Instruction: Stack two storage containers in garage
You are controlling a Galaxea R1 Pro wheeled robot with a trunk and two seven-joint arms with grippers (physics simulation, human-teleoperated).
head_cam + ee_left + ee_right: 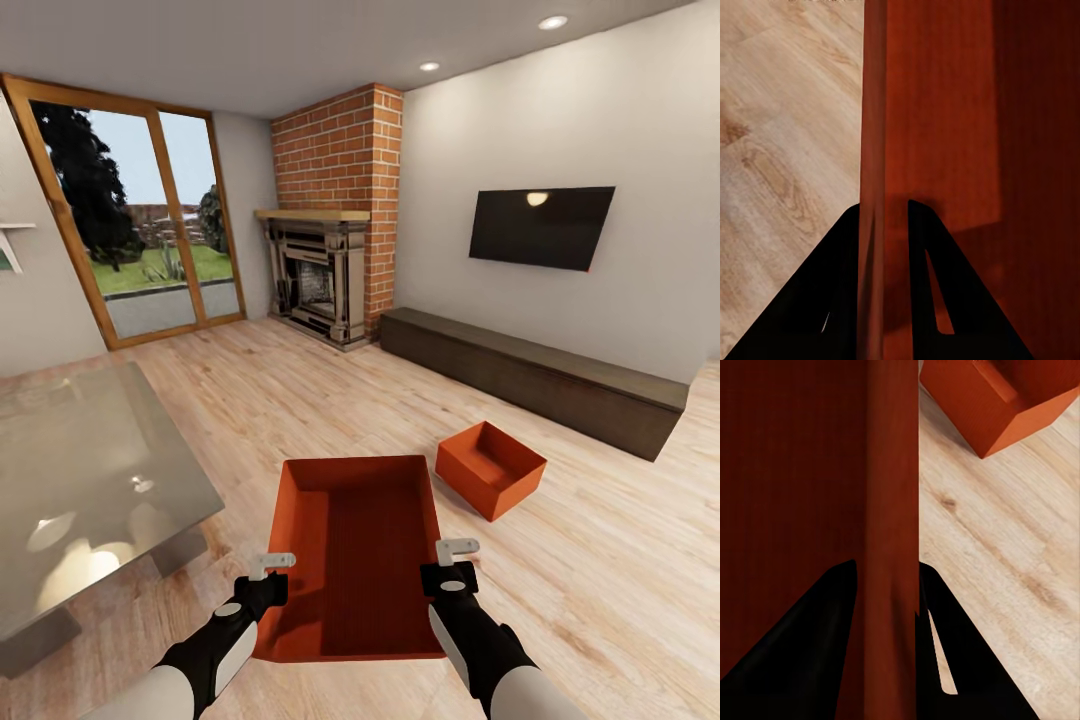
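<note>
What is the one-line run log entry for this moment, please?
place: living room | left claw: shut on held container left wall | right claw: shut on its right wall | second container: on wood floor

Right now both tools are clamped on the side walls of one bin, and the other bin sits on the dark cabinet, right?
Not quite. The head view shows the other bin on the wood floor, in front of the cabinet. The rest holds.

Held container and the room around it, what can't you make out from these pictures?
- Held container: underside hidden by its own body, head view.
- Second container: inside bottom partly hidden behind its near walls; cut by the edge in right wrist view.
- Glass table: cut off by the head view's left edge.
</note>
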